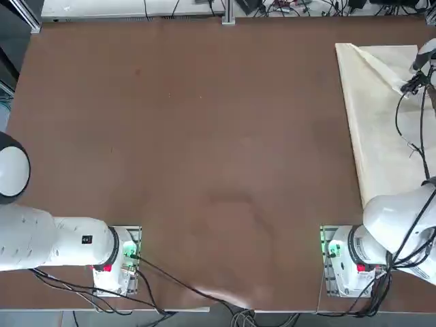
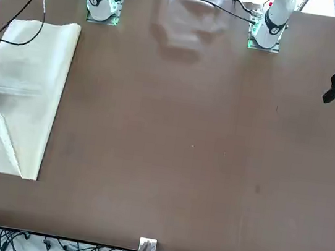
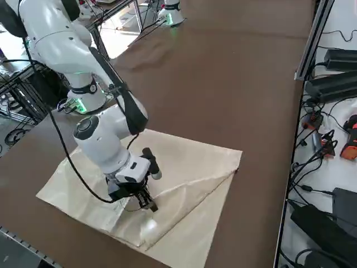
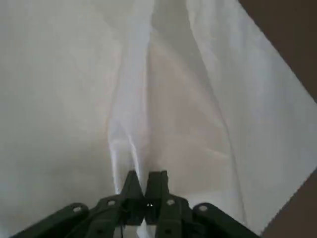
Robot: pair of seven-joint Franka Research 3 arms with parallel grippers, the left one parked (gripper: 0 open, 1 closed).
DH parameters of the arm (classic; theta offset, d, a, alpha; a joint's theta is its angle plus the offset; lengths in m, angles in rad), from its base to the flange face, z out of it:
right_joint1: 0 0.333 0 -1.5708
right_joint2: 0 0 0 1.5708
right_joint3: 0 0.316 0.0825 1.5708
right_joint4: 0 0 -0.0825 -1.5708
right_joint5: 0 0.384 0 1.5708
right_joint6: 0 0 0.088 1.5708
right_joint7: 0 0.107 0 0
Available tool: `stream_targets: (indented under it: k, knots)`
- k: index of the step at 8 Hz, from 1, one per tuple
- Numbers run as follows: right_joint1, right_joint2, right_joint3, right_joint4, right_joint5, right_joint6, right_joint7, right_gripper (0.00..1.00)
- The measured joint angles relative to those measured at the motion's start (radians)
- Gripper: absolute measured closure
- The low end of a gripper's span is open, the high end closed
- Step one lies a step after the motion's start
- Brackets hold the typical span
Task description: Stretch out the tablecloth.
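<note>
The cream-beige tablecloth (image 1: pixel 381 122) lies folded at the table's right side, and its far corner is turned over in a diagonal flap (image 3: pixel 195 190). It also shows in the front view as the tablecloth (image 2: pixel 30 81) at the left. My right gripper (image 3: pixel 148 205) is down on the cloth near the flap's fold. In the wrist view the right gripper (image 4: pixel 147 186) is shut on a pinched ridge of the tablecloth (image 4: pixel 133 114), which runs away from the fingertips (image 4: pixel 157 181). The right gripper (image 1: pixel 412 85) sits at the picture's right edge from above.
The brown table (image 1: pixel 204 136) spreads wide to the left of the cloth. Cables, chargers and tools (image 3: pixel 334 111) lie on a shelf past the table's far edge. The right arm's base (image 1: pixel 347 252) stands at the near edge.
</note>
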Motion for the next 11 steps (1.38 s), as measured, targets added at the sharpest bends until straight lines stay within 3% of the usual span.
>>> stream_targets:
  k: [2, 4, 7, 11]
  knots:
    - [0.003, -0.001, 0.047, 0.01, 0.004, -0.052, 0.096, 0.98]
    - [0.004, -0.005, 0.08, 0.019, 0.014, -0.229, 0.216, 0.98]
    - [0.005, -0.006, 0.139, 0.034, 0.157, -0.433, 0.277, 0.98]
    - [0.015, -0.005, 0.257, 0.035, 0.252, -0.558, 0.402, 0.98]
